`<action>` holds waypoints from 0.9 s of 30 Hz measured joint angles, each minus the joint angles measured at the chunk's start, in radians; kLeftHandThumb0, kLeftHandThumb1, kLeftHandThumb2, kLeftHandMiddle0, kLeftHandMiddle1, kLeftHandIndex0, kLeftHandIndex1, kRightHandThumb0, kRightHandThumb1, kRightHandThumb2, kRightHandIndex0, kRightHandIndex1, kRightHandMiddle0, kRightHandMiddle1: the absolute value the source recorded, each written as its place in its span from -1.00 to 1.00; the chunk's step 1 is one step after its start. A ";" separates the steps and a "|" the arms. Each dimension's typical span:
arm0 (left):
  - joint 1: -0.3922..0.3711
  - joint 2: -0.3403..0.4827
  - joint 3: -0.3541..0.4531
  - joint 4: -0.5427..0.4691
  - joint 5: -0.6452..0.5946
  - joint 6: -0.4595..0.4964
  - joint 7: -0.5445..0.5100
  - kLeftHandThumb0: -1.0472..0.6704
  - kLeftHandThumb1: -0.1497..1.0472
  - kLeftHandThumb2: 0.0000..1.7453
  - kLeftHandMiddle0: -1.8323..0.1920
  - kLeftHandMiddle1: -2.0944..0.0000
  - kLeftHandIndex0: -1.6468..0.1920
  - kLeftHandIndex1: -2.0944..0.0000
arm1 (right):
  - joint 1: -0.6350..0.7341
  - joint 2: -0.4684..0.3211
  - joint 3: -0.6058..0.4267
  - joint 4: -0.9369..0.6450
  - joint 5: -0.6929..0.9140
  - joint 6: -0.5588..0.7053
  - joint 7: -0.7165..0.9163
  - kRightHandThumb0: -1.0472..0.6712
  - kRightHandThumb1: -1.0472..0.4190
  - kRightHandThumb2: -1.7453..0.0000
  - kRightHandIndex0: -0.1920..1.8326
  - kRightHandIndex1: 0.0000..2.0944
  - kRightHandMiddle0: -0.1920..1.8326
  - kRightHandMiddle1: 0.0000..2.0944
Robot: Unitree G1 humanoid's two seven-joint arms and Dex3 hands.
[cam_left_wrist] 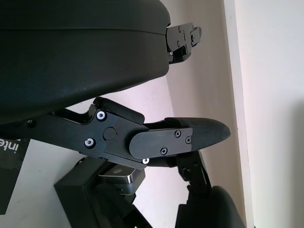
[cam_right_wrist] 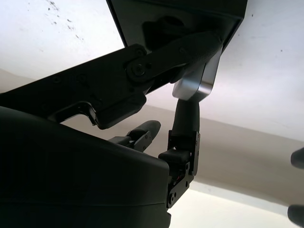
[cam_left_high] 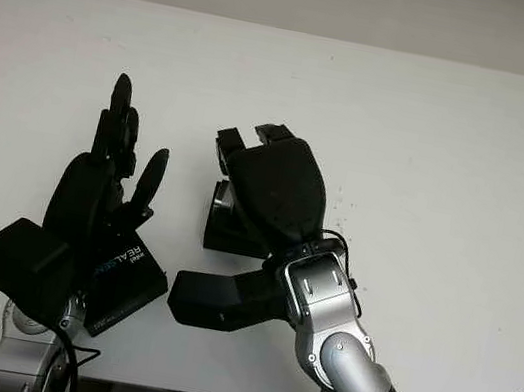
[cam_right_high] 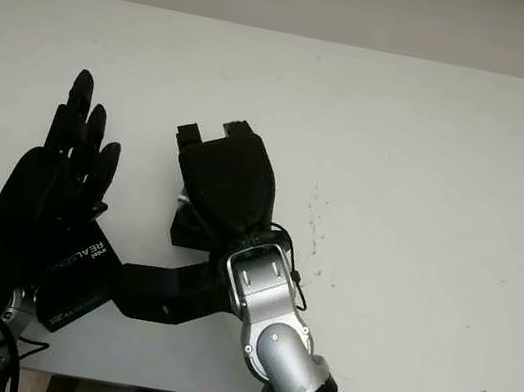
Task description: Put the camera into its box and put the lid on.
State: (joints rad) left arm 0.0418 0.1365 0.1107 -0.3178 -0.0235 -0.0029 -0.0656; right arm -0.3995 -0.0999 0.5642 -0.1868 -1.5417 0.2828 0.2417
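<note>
The black camera box [cam_left_high: 223, 232] stands open on the white table [cam_left_high: 432, 155], near the front middle. My right hand [cam_left_high: 248, 148] covers it from above. In the right wrist view the thumb and a finger close on the silver end of the camera [cam_right_wrist: 192, 88], right at the box [cam_right_wrist: 180, 19]. The left wrist view shows that silver end [cam_left_wrist: 118, 175] sitting in the box [cam_left_wrist: 80, 190]. The black lid [cam_left_high: 125, 279], printed "intel REALSENSE", lies flat to the box's left. My left hand [cam_left_high: 123, 146] is open above the lid, holding nothing.
The table's front edge runs nearer me than the lid, under both arms. Bare white tabletop stretches to the back and to the right of the box. A few small dark specks mark the surface to the right of my right hand.
</note>
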 measured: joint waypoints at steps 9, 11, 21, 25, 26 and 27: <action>0.000 -0.001 0.000 0.001 0.002 -0.012 0.002 -0.60 1.00 -0.42 0.98 0.95 0.99 0.95 | 0.000 0.000 -0.003 0.019 0.027 0.001 0.000 -0.64 -0.86 0.94 -0.33 -0.69 -0.43 0.37; 0.000 -0.001 0.000 0.002 0.003 -0.014 0.002 -0.60 1.00 -0.42 0.98 0.95 0.99 0.95 | 0.000 0.000 -0.003 0.019 0.028 0.002 0.000 -0.63 -0.86 0.94 -0.33 -0.68 -0.42 0.39; 0.000 -0.001 0.000 0.007 0.002 -0.019 0.002 -0.60 1.00 -0.42 0.99 0.95 1.00 0.95 | -0.001 0.001 -0.004 0.024 0.051 0.003 -0.034 -0.35 -0.84 0.94 -0.28 -0.59 -0.25 0.42; 0.000 -0.003 0.000 0.017 0.001 -0.025 0.002 -0.60 1.00 -0.43 0.98 0.95 1.00 0.95 | 0.003 0.006 -0.015 0.025 0.105 0.001 -0.091 -0.22 -0.76 0.95 -0.24 -0.46 -0.14 0.24; 0.000 -0.003 -0.001 0.018 0.001 -0.026 0.002 -0.60 1.00 -0.43 0.98 0.95 1.00 0.95 | 0.005 0.006 -0.017 0.026 0.116 -0.001 -0.109 -0.21 -0.76 0.95 -0.23 -0.44 -0.12 0.23; 0.000 -0.004 -0.001 0.018 0.001 -0.028 0.002 -0.59 1.00 -0.42 0.98 0.95 1.00 0.95 | 0.006 0.006 -0.018 0.027 0.132 -0.007 -0.127 -0.19 -0.76 0.94 -0.23 -0.40 -0.11 0.24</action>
State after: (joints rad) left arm 0.0423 0.1329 0.1096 -0.3000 -0.0225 -0.0308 -0.0638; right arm -0.3933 -0.0940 0.5460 -0.1602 -1.4100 0.2753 0.1150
